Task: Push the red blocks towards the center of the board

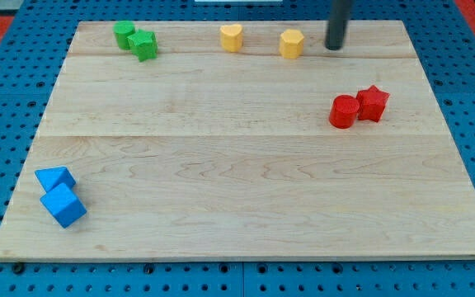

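Blue pegboard lies under the wood desk (246, 181), where my tip (334, 48), with no pincer to see, moves up top, so next it must go around the red blocks (359, 107) at right and push them left.

The wooden board (237, 190) carries two green blocks (135, 40) far left, two yellow blocks (261, 40) far centre, a red cylinder (344, 111) touching a red star block (373, 103) right, and two blue blocks (60, 196) near left.
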Controlling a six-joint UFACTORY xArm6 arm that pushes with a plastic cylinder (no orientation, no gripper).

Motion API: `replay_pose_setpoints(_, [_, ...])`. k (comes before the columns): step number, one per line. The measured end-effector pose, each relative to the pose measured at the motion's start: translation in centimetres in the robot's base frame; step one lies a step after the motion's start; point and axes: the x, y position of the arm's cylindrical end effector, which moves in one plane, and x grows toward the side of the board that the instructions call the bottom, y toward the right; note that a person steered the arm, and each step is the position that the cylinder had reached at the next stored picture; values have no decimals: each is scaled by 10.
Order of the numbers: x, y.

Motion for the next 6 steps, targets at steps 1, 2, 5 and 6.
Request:
replay_pose_setpoints(1, [37, 38])
replay_pose_setpoints(2, [67, 62])
replay_pose_setpoints(5, [114, 44])
replay_pose_setpoints(6, [140, -15])
